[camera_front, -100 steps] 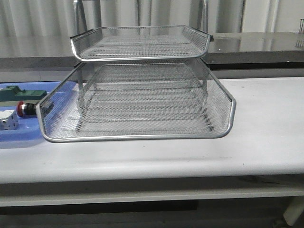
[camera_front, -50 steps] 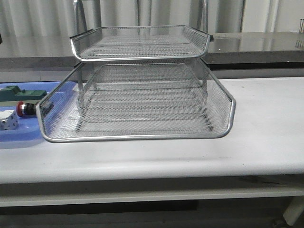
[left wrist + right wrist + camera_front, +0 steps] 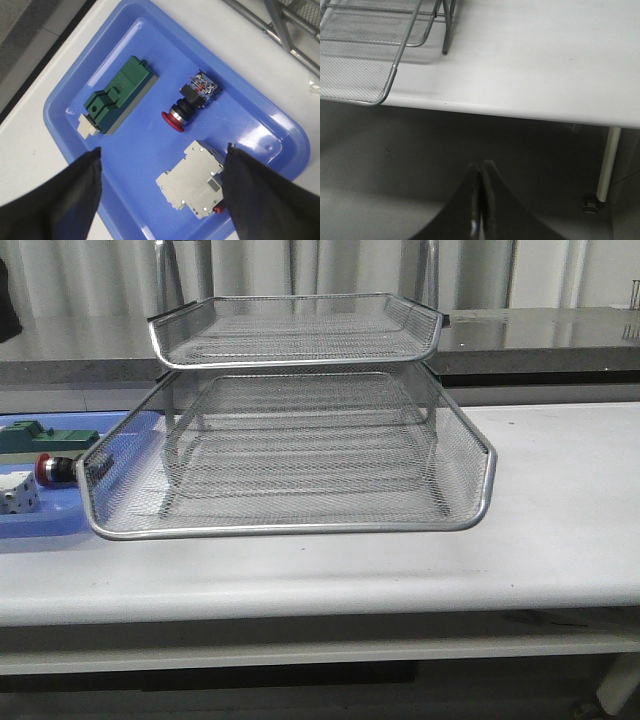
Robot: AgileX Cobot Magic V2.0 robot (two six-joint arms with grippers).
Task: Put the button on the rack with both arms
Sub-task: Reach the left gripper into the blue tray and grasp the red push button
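Looking down through my left wrist camera, I see the left hand (image 3: 162, 192) spread wide with nothing in it, its two dark fingers (image 3: 60, 200) hanging above the near part of the blue tray (image 3: 65, 95) without touching anything in it. In that tray the green block (image 3: 117, 95) lies at one side, the button (image 3: 192, 99) lies on its side near the middle with its red head turned toward the hand, and a pale grey breaker-like block (image 3: 192, 185) sits between the fingertips, close to one of them. From the front camera the tray occupies the far left of the white worktop (image 3: 560, 520), and the button (image 3: 52, 469) shows at the left edge of the rack (image 3: 290, 450), partly behind the mesh. The rack stands in the middle of the worktop, its lower tray pulled forward under the upper one, both bare of objects. Over on the right, my right wrist camera shows the right hand (image 3: 479, 200) with its fingers pressed together and holding nothing, hanging off the front edge of the worktop, above its level, with a corner of the rack (image 3: 365, 65) in view beyond it.
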